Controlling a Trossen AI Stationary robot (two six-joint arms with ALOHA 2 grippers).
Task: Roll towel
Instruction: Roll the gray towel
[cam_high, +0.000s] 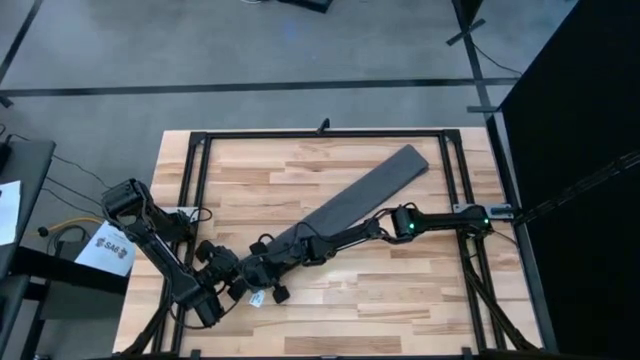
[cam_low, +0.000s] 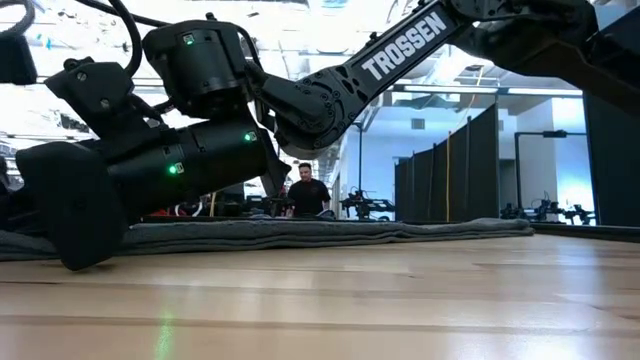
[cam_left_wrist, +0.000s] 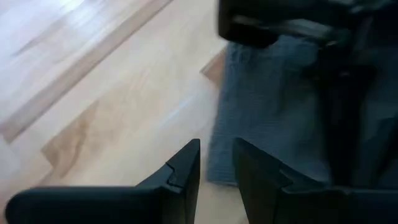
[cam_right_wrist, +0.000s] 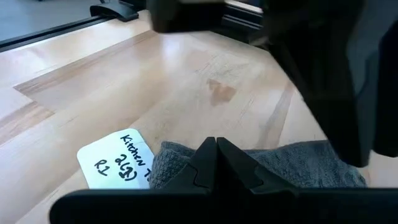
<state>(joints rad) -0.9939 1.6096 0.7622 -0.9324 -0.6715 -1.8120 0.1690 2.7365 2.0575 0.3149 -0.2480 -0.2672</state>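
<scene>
The towel (cam_high: 350, 205) is a dark grey cloth folded into a long strip, lying flat and slantwise from the table's far right toward its near left. A white handwritten label (cam_right_wrist: 118, 158) lies on the wood at its near-left end. Both grippers meet at that end. My right gripper (cam_right_wrist: 216, 148) is shut at the towel's end edge. My left gripper (cam_left_wrist: 217, 155) stands beside it with a narrow gap between its fingers, at the towel's corner (cam_left_wrist: 214, 177), with the cloth's edge showing between them. I cannot tell whether it touches the cloth. My right gripper has its shut fingertips on the towel's short near-left end (cam_right_wrist: 171, 155), close to the label, slanting down from the table's right. The fingers hide the contact, so layers cannot be told. The cloth lies on the table, slightly bunched beside the tips.
A black metal frame (cam_high: 200, 140) runs around the wooden tabletop. Bare wood (cam_high: 400, 290) lies near and right of the towel. In the low view, a person (cam_low: 308, 192) stands far off in the room behind the table.
</scene>
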